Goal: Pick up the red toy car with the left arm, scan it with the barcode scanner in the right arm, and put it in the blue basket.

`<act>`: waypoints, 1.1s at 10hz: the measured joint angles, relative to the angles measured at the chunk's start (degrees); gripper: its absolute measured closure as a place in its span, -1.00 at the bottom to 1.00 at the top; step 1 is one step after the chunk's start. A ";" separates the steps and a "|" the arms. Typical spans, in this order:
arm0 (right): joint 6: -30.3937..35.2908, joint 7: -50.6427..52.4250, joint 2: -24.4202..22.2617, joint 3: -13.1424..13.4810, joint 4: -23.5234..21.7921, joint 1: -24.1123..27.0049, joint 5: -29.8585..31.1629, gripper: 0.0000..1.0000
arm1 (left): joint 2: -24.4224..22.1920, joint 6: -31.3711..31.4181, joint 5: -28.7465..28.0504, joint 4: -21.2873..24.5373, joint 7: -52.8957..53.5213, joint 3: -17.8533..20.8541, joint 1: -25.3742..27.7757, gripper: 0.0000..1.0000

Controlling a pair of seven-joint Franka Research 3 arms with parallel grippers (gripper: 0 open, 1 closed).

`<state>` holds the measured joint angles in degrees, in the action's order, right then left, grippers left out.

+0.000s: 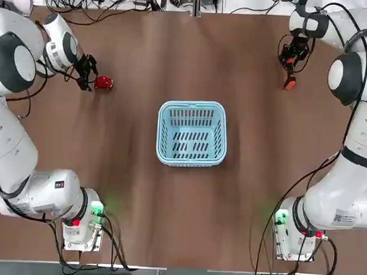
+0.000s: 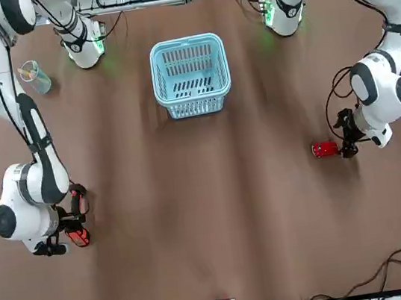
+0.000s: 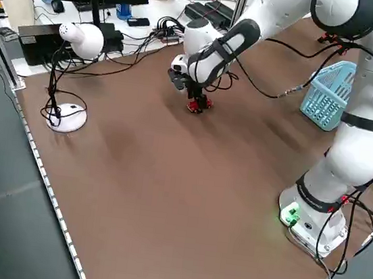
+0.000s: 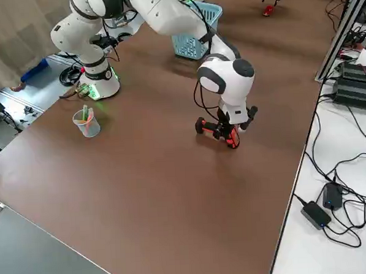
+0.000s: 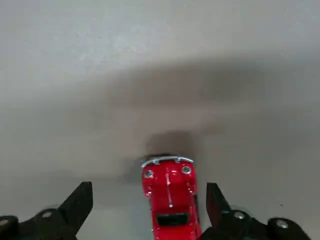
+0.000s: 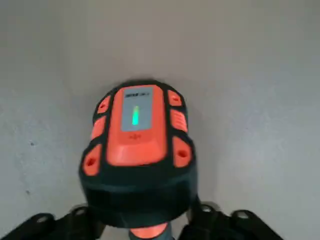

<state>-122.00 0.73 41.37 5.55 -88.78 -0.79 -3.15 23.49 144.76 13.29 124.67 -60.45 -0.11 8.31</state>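
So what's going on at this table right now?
The left gripper is down at the red toy car, fingers open on either side, not yet closed. The right gripper is at the barcode scanner across the table. The blue basket sits empty in the middle.

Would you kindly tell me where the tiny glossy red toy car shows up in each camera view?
Top: tiny glossy red toy car far left, by the left hand.
Front: right of centre.
Left side: upper middle.
Right side: top edge.
Left wrist: bottom centre, between open fingers.
Right wrist: not in it.
Shared landmark: light blue slotted plastic basket.
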 joint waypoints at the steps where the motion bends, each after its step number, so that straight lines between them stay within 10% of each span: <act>1: 0.03 0.00 0.00 0.00 0.00 -0.26 0.00 -0.19 | 0.93 1.62 0.22 0.05 -0.01 -0.52 -0.01 -1.00; 7: 0.30 0.00 0.00 0.07 0.02 -0.49 0.00 0.26 | 2.52 3.57 0.27 0.04 -0.07 -1.02 0.01 -0.98; 10: 0.30 0.00 0.00 0.07 0.02 -0.51 0.00 0.26 | 2.50 3.90 0.30 -0.33 -0.10 -1.08 0.00 -0.03; 11: 0.36 0.00 0.00 0.07 0.02 -0.56 0.00 0.26 | 2.45 3.85 0.30 -0.35 -0.10 -1.08 -0.01 0.00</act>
<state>-121.64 0.73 41.36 5.62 -88.76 -1.35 -3.15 25.94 148.61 13.59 124.32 -60.56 -1.19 8.31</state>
